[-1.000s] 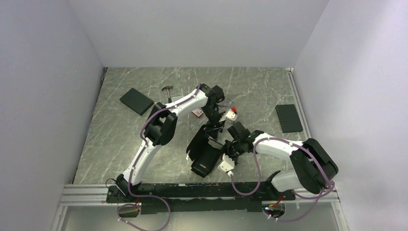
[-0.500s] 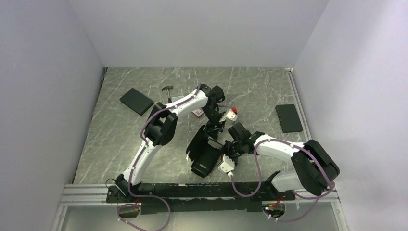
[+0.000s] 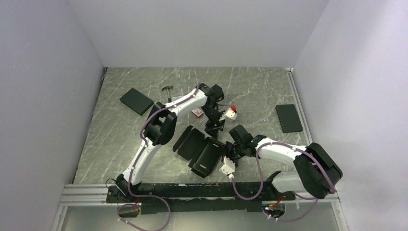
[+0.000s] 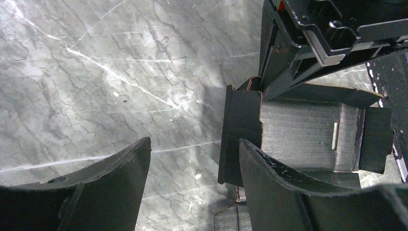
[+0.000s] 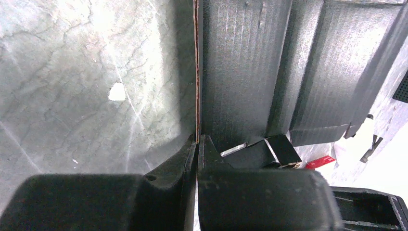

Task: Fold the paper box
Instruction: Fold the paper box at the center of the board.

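White arm links (image 3: 279,147), black joints (image 3: 161,127), purple cables (image 3: 140,144), matte black left pincer (image 4: 193,149)

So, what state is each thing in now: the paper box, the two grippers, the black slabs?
paper box, partly folded, open, one panel spread flat
left gripper, open, empty, near the box
right gripper, shut on an edge of the paper box
left black slab, lying flat, untouched
right black slab, lying flat, untouched

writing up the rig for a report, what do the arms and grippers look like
The left arm and right arm have white links, black joints and looping purple cables. The left gripper and right gripper have matte black fingers.
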Motion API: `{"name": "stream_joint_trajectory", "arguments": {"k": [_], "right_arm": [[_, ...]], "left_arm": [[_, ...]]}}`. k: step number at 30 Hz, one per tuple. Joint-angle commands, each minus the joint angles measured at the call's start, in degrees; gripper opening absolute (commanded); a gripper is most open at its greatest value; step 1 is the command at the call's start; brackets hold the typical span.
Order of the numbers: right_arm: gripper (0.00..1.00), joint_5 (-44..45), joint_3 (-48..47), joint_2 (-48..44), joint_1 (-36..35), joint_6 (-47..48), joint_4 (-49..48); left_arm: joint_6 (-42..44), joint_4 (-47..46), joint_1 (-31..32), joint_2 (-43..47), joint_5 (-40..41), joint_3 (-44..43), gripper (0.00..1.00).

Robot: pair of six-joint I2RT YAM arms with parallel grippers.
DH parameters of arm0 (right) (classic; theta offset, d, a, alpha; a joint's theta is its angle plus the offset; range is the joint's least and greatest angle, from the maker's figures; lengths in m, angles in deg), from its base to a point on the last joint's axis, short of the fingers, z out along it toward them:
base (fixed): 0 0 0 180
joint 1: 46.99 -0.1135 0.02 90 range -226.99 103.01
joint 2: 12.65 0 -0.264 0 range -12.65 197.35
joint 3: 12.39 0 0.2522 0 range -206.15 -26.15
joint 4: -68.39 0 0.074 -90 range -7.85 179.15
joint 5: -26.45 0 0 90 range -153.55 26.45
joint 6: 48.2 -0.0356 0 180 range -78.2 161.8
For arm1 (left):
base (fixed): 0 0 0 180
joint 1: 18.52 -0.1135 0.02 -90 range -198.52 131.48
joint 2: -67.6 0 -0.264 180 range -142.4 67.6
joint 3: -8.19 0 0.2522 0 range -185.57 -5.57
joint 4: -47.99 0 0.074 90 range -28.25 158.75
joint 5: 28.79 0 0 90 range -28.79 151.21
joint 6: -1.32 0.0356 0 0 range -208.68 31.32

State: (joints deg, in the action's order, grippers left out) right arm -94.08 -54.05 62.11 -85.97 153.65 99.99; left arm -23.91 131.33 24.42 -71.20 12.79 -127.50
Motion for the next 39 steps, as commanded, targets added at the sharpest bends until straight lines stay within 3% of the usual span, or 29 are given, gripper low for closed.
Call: {"name": "stream_joint_trajectory", "arguments": {"k": [1, 5, 10, 16, 20, 23, 25, 28, 33, 39], "right_arm": [[0.00, 0.7, 0.3, -1.1, -0.4, 0.1, -0.5], [0.00, 0.4, 0.4, -1.0, -0.5, 0.1, -0.6], [0.00, 0.4, 0.7, -1.1, -0.5, -0.6, -0.7], [0.00, 0.1, 0.9, -1.2, -0.5, -1.5, -0.7], [0.00, -0.2, 1.1, -1.3, -0.5, -2.0, -1.0], [0.00, -0.3, 1.1, -1.4, -0.5, -2.5, -1.3], [0.00, -0.3, 1.2, -1.4, -0.5, -2.6, -1.4], [0.00, -0.5, 1.2, -1.2, -0.5, -2.6, -1.4], [0.00, -0.5, 1.0, -0.8, -0.5, -3.2, -1.7], [0.00, -0.3, 1.0, -0.9, -0.5, -3.8, -1.6]], "left_arm": [[1.6, 0.0, 0.5, 2.8, -2.1, 0.0, 0.72], [0.3, -1.1, 0.7, 3.1, -0.6, -0.1, 0.72], [-7.3, -8.7, -0.6, 6.7, 0.8, 1.6, 0.73], [-25.9, -27.1, -4.5, 16.5, 7.0, 10.5, 0.78], [-40.4, -31.6, -7.6, 23.1, 16.3, 16.5, 0.78], [-51.1, -33.6, -10.3, 29.6, 21.1, 24.7, 0.77], [-57.7, -37.0, -11.8, 35.2, 25.3, 35.0, 0.79], [-69.4, -39.5, -14.5, 42.1, 32.1, 45.4, 0.87], [-78.7, -40.9, -18.4, 47.4, 28.7, 55.6, 0.88], [-82.8, -42.8, -21.1, 44.9, 24.1, 59.0, 0.87]]}}
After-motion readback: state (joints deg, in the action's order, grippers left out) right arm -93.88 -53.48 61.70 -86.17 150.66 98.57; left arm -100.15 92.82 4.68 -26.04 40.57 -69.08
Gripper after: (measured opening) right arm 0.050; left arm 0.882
